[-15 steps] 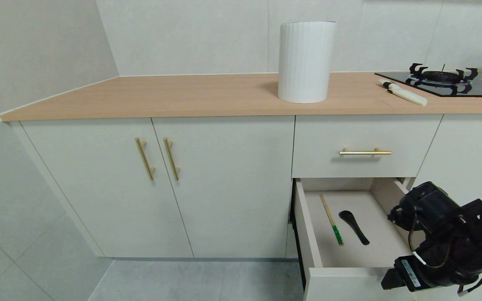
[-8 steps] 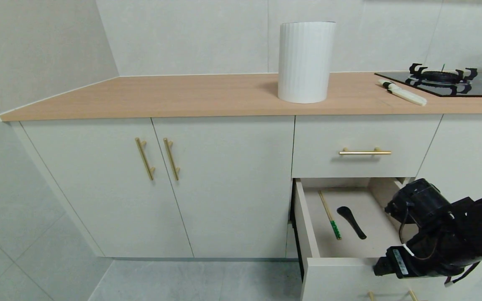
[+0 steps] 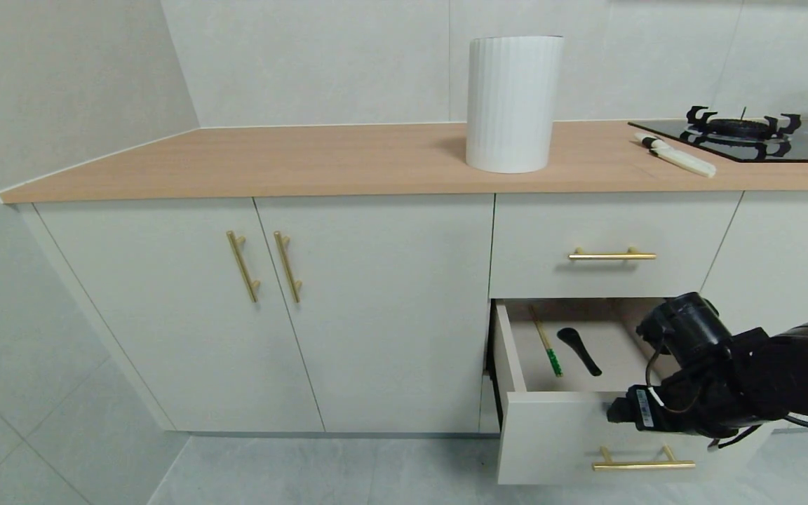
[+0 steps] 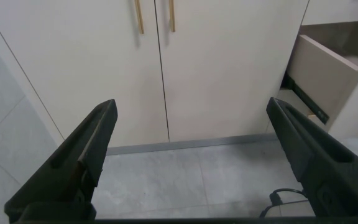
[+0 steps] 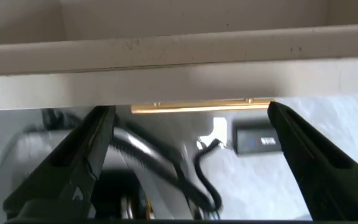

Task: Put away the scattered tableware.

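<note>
The lower drawer [image 3: 558,435] stands partly open, and inside it lie wooden chopsticks [image 3: 546,347] with green ends and a black spoon [image 3: 578,348]. My right arm [image 3: 726,386] sits against the drawer front, just above its gold handle [image 3: 642,463]. In the right wrist view my right gripper [image 5: 188,162] is open, empty, its fingers [image 5: 92,155] spread wide before the drawer front's top edge [image 5: 179,53] and handle [image 5: 201,107]. My left gripper [image 4: 191,162] hangs open and empty low in front of the cabinet doors [image 4: 160,62]. A white-handled knife [image 3: 674,155] lies on the counter.
A tall white ribbed canister [image 3: 513,104] stands on the wooden countertop [image 3: 271,161]. A black gas hob [image 3: 748,137] is at the far right. A shut upper drawer [image 3: 611,245] sits above the open one. Grey tiled floor [image 3: 306,470] lies below.
The lower drawer has slid inward towards the cabinet, with my right arm moving along against its front. The drawer's gold handle has come into sight.
</note>
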`<state>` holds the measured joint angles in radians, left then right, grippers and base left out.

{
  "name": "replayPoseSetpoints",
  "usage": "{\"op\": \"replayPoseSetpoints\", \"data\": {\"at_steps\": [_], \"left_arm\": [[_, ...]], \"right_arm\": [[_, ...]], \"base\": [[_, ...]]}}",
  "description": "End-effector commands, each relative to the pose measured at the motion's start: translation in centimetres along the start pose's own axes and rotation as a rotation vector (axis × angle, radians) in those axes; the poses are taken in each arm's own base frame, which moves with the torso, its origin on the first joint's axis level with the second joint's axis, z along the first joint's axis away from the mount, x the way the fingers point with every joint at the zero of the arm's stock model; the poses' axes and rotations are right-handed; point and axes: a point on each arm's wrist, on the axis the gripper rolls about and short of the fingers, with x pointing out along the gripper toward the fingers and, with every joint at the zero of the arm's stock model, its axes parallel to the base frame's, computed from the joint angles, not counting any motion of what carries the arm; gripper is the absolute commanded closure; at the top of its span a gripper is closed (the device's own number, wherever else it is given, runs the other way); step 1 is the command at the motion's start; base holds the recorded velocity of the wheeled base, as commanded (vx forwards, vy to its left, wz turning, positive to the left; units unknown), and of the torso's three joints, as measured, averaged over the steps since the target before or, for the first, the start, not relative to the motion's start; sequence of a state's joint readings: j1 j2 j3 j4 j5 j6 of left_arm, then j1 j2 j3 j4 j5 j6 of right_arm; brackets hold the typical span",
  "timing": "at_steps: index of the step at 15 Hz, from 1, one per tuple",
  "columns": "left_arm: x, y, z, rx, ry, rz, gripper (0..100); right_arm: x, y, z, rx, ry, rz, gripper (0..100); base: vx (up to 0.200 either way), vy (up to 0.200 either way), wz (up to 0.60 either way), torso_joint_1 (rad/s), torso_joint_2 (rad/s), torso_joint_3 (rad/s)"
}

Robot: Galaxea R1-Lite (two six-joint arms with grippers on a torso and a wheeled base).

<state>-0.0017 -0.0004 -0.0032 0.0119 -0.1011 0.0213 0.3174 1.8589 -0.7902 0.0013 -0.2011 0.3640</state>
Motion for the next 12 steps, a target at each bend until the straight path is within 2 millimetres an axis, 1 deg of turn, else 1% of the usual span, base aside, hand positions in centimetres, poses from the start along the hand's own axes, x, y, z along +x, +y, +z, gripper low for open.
{"op": "replayPoseSetpoints", "data": {"at_steps": [1,3,12], "left_arm": [[0.0,0.0,0.0,0.0,0.001,0.0,0],[0.0,0.0,0.0,0.0,0.001,0.0,0],[0.0,0.0,0.0,0.0,0.001,0.0,0]], "right_arm": [[1.4,0.1,0.1,0.003,-0.006,-0.023,0],[2.5,0.3,0.5,0.016,-0.044,-0.027,0],[4.9,0.9,1.4,0.051,-0.176,-0.034,0]], "base": [[0.0,0.0,0.0,0.0,0.0,0.0],[0.0,0.0,0.0,0.0,0.0,0.0],[0.0,0.0,0.0,0.0,0.0,0.0]]}}
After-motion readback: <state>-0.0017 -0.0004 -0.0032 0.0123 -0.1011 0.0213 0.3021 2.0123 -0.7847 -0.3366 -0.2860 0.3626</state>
